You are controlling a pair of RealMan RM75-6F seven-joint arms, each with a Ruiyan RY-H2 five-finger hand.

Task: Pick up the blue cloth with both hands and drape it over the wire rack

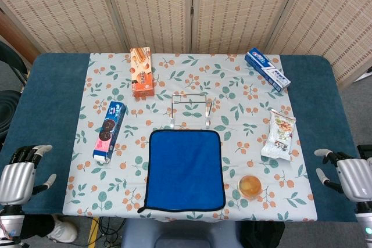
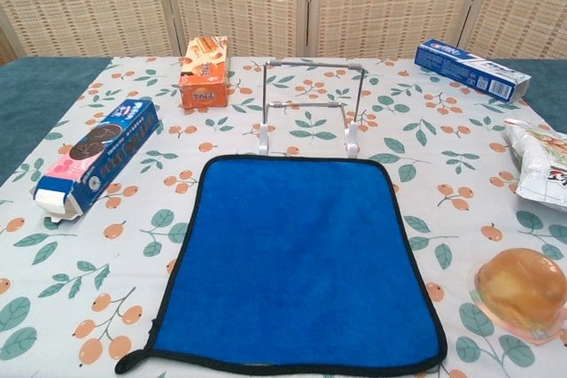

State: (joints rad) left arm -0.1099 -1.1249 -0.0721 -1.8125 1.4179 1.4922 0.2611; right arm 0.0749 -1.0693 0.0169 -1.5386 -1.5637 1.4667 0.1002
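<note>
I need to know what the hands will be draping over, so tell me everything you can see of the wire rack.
The wire rack is a small stand of thin silver-grey metal wire, with white feet at its near corners. It stands upright on the floral tablecloth at the middle of the table, just beyond the far edge of the flat blue cloth. Nothing hangs on it, and neither hand touches it.

A staged robot test room is showing here: woven folding screens are closing off the back, a floral tablecloth is covering the blue tabletop, and packaged snacks are sitting out as props.
</note>
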